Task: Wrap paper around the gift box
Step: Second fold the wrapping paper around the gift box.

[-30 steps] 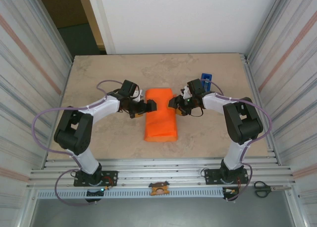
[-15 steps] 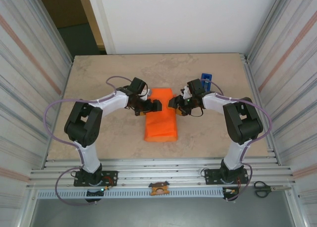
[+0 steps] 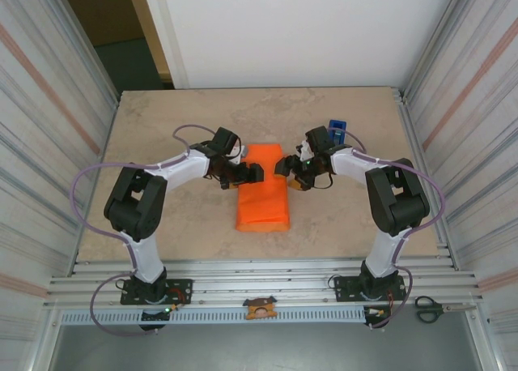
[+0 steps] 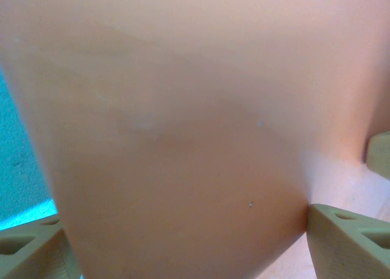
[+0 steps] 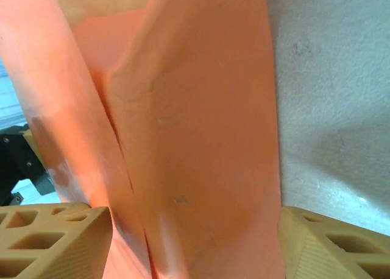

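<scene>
A blue tape dispenser (image 3: 337,129) stands on the far right of the bench (image 3: 162,144), just behind the right arm's wrist. Black-handled scissors (image 3: 429,309) lie on the aluminium rails (image 3: 243,286) at the near right corner, and a small tan piece (image 3: 261,309) sits mid-rail. Lilac cables (image 3: 81,193) loop beside each arm. The paper (image 3: 263,201) lies in the middle of the bench as a long folded bundle running near to far. It covers the gift box, so no part of the box can be told apart. Both arms reach inward to the bundle's far end, one from each side. The left fingers (image 4: 344,239) stand spread wide with paper between them, and so do the right fingers (image 5: 52,242). The sheet meets the pads, but whether either pair squeezes it I cannot tell. The paper is thin, matte, bright orange, with soft creases and a lapped fold along its length. The fingers are tan plastic with open cells. The bench top is smooth, pale beige, with a marbled look. Ribbed metal walls (image 3: 48,104) close both sides, and a white panel (image 3: 307,31) stands at the far end.
</scene>
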`<state>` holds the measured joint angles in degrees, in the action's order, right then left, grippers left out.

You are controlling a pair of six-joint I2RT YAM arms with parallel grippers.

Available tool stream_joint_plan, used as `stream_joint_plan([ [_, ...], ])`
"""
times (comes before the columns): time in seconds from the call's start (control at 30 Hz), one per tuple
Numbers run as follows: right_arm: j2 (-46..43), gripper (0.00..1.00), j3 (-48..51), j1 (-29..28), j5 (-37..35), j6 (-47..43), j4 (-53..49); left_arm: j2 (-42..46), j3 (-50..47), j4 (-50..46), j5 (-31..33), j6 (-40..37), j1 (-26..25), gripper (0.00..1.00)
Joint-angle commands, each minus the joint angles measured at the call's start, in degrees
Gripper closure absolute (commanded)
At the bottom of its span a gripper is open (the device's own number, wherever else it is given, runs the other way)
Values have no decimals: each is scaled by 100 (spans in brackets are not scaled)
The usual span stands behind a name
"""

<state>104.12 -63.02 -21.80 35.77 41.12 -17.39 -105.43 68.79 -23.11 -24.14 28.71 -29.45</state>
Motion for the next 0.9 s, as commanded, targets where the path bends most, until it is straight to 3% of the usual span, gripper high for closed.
stream_joint_plan([
  [0.0,-103,29,18,-99,27,-241,-275,-277,-348,-449,436,-243,-156,12],
  [0.27,-71,38,386,-175,-286,-324,-356,-285,-443,-366,358,-228,-157,13],
  [0.53,-658,27,212,-20,-450,-395,-536,-303,-427,-346,299,-222,-157,14],
  [0.67,-961,23,237,53,-186,-406,-338,-320,-428,-341,280,-221,-166,15],
  [0.77,-901,22,235,-53,156,-403,-178,-329,-423,-334,274,-225,-175,15],
  [0.87,-593,22,160,-182,35,-379,-316,-347,-415,-324,261,-225,-184,15],
])
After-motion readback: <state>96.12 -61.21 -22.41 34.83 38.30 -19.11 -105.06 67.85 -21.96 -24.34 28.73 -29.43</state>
